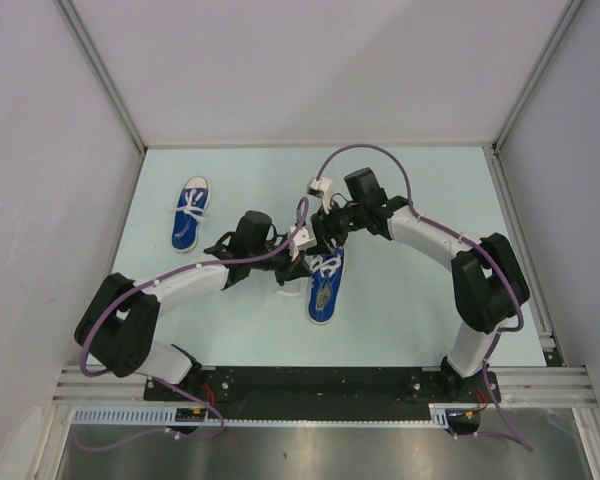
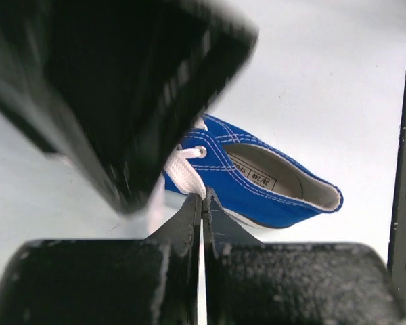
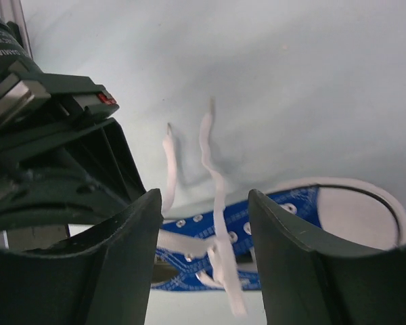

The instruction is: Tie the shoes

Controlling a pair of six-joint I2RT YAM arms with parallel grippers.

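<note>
my left gripper (image 2: 203, 206) is clenched, fingers pressed flat together. a white lace (image 2: 187, 170) runs down from the top eyelet into the seam between the tips, so i read it as pinched there. its very end sticks out past the grip. just behind lies the near shoe (image 2: 257, 179), with its heel opening and grey insole in view. its front is hidden behind a dark blurred shape (image 2: 115, 88) that fills the upper left, too smeared to identify.

my right gripper (image 3: 203, 200) is released, jaws standing apart. two loose strands (image 3: 215, 183) hang in the gap. their lower ends are blurred, and i cannot tell whether they brush a finger. the white toe cap (image 3: 358, 206) shows at the right, and the heel is cut off behind my finger.

from above, both grippers meet over the near shoe's laced front at the middle of the table (image 1: 430, 200), covering the toe. the second shoe (image 1: 190, 216) lies well apart at the far left, its laces too small to read as knotted or loose.
</note>
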